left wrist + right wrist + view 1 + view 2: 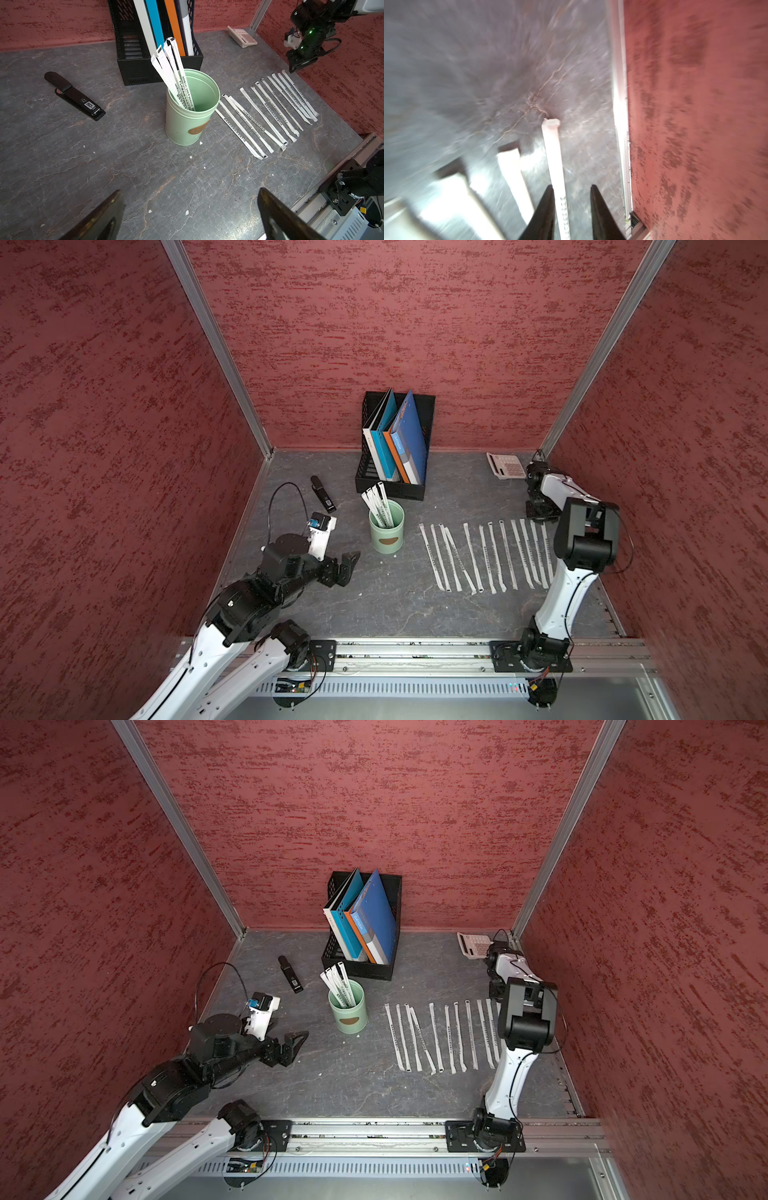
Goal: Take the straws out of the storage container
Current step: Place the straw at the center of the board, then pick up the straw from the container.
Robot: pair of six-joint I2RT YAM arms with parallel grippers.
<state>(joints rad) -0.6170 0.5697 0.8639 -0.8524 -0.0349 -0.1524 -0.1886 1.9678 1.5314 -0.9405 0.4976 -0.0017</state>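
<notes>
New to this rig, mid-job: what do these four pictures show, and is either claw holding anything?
A two-armed robot works at a grey table. Two pictures look down from overhead, nearly the same view; two come from wrist cameras. On the table: a mint-green cup with a few wrapped straws standing in it, a row of straws laid flat, a file rack, a stapler, a calculator. The left gripper is open and empty near the cup. The right gripper has parted jaws with one straw between them; that view is blurred.

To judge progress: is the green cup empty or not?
Not empty: a few straws lean inside the upright cup, their tops above its rim.
</notes>
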